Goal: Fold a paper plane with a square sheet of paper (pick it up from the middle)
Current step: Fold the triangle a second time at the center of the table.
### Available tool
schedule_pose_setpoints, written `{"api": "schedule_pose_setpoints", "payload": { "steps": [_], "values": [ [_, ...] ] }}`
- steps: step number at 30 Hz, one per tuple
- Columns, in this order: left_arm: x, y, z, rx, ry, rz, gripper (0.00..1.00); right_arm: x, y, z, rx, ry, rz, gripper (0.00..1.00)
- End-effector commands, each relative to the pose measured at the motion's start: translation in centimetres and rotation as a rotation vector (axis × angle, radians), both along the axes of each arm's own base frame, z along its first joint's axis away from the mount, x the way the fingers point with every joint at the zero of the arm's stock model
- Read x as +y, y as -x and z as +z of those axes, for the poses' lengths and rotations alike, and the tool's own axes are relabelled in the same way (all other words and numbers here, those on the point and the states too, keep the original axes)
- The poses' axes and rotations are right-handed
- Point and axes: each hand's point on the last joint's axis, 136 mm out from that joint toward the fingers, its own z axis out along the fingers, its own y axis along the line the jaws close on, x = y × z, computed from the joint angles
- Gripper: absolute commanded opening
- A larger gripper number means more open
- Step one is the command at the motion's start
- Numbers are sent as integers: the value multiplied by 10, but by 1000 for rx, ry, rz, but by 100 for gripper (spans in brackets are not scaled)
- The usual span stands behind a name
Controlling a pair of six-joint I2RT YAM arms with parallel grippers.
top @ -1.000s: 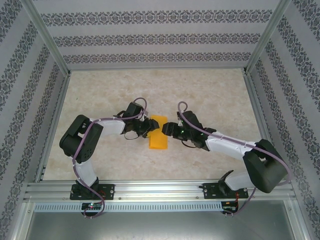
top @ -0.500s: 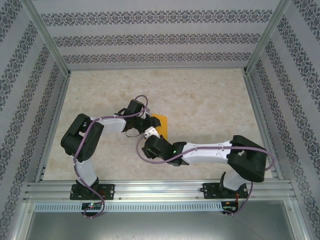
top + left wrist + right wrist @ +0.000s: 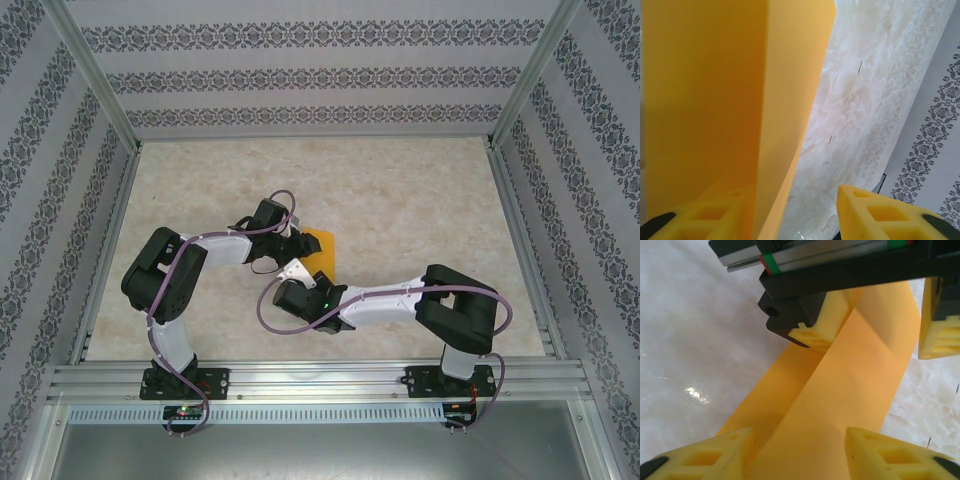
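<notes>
Marbled beige table (image 3: pixel 420 200) inside floral-striped walls (image 3: pixel 300 75) carries folded orange paper (image 3: pixel 323 246).

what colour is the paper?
The paper is plain orange-yellow, no print. Shows best in the right wrist view.

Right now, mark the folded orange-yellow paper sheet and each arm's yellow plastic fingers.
Folded orange-yellow paper sheet (image 3: pixel 855 385): right wrist view, on its brighter flap.
Left arm's yellow plastic fingers (image 3: pixel 880 215): left wrist view, on the right-hand finger.
Right arm's yellow plastic fingers (image 3: pixel 885 452): right wrist view, on the right-hand finger.
</notes>
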Motion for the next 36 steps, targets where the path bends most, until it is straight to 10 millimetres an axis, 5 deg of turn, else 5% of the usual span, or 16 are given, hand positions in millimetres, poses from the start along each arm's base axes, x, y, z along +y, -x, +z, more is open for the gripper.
{"api": "schedule_pose_setpoints", "payload": {
  "steps": [1,9,19,30,36],
  "values": [
    [0,-5,6,-18,8,-19,46,5,-4,9,-44,12,-9,45],
    [3,-5,8,-27,-13,-18,47,-2,-7,20,-86,35,-34,31],
    [17,-8,12,-56,-110,-2,48,-3,-4,26,-69,-16,-52,1],
    [99,-1,29,-119,-401,158,61,18,5,49,53,-288,-126,0],
    [111,13,39,-150,-417,164,61,24,10,56,137,-429,-240,0]
  ]
}}
